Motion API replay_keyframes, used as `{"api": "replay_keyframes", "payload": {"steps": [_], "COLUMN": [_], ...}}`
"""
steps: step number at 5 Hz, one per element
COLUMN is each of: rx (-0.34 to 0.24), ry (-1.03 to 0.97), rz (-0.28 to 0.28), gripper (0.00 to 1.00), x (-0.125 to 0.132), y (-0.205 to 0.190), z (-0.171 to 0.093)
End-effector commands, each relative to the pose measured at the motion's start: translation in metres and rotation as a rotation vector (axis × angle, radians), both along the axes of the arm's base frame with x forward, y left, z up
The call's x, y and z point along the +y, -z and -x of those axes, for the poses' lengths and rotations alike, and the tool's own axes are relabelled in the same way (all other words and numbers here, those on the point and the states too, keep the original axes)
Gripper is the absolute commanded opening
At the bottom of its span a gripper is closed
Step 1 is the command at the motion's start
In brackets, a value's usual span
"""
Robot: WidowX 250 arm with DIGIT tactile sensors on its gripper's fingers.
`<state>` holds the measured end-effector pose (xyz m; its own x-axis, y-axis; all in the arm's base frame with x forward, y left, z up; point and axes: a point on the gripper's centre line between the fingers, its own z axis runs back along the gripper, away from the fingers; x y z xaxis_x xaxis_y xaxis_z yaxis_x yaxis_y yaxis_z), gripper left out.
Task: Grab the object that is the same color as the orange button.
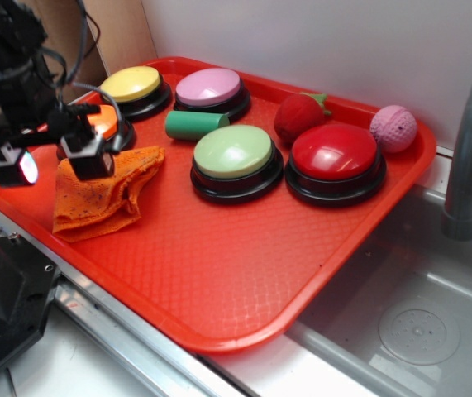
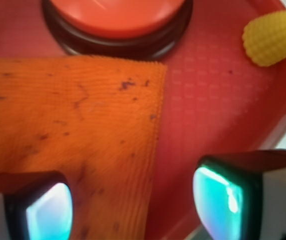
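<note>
The orange woven cloth rag (image 1: pixel 103 194) lies crumpled at the left of the red tray (image 1: pixel 244 273). In the wrist view the rag (image 2: pixel 67 130) is flat, with dark specks, and fills the left half. The orange button (image 1: pixel 103 121) stands just behind it, partly hidden by my arm; its glossy top (image 2: pixel 117 15) fills the upper wrist view. My gripper (image 1: pixel 54 161) is open, low over the rag's left edge. In the wrist view the gripper (image 2: pixel 132 205) has one pad (image 2: pixel 47 210) over the cloth and the other over bare tray.
A yellow toy corn (image 2: pixel 273 37) lies left of the orange button. Yellow (image 1: pixel 132 85), pink (image 1: pixel 211 88), green (image 1: pixel 234 155) and red (image 1: pixel 335 155) buttons, a green cylinder (image 1: pixel 194 124), a strawberry (image 1: pixel 299 117) and a pink ball (image 1: pixel 393 128) are on the tray. A sink (image 1: pixel 417 306) is at the right.
</note>
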<state>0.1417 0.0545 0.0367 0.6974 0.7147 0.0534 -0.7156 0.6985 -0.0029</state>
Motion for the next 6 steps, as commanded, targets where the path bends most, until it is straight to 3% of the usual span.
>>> {"api": "replay_keyframes", "payload": {"steps": [1, 2, 3, 5, 6], "rx": [-0.041, -0.051, -0.064, -0.062, -0.040], "ry": [0.003, -0.012, -0.003, 0.073, 0.159], "rz": [-0.003, -0.031, -0.033, -0.026, -0.044], "gripper": [1.00, 0.06, 0.00, 0.00, 0.00], "x": [0.002, 0.001, -0.002, -0.009, -0.018], "y": [0.016, 0.020, 0.018, 0.006, -0.024], "z": [-0.005, -0.006, -0.007, -0.014, -0.022]}}
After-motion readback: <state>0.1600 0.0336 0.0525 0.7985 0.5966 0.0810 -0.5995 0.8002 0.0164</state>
